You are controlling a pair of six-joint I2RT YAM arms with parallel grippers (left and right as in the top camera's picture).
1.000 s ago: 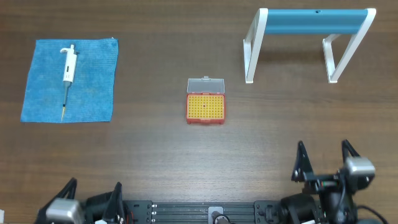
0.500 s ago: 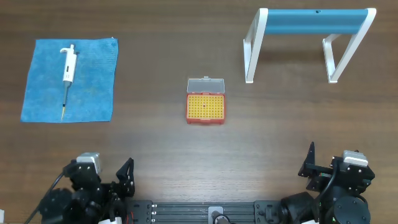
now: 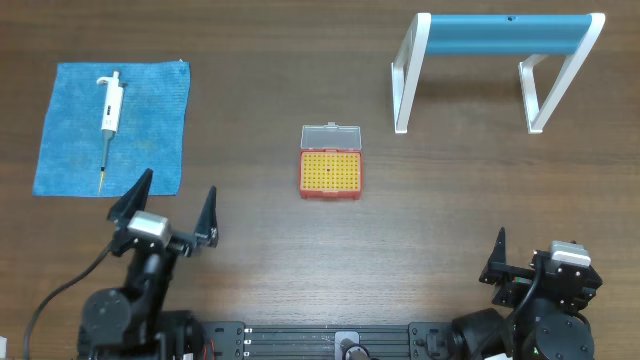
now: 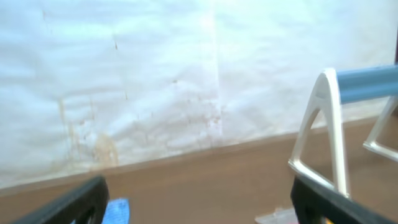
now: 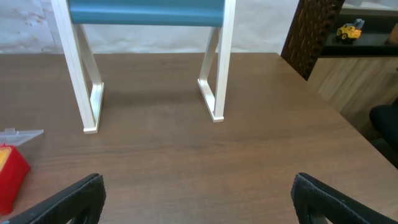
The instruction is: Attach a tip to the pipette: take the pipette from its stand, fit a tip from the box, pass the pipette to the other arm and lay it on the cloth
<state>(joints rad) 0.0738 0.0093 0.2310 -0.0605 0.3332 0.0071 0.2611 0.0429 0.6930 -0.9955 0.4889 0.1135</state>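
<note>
Pipette (image 3: pixel 108 110): flat on cloth (image 3: pixel 150 140), long axis 12–6 o'clock, yellow tip toward 6. Left gripper (image 3: pixel 165 205), right gripper (image 5: pixel 198 186): fingers apart. Tip box (image 5: pixel 9 167): cut off in right wrist view.

Cloth (image 3: pixel 150 120) lies at the far left of the table (image 3: pixel 300 250). The pipette (image 3: pixel 108 108) lies on the cloth's left half, lengthwise, tip toward the arms' side. Tip box (image 3: pixel 331 173) sits at mid-table, well right of the cloth, lid open behind it. Stand (image 3: pixel 500 35) is at the right rear, well apart from the box.
</note>
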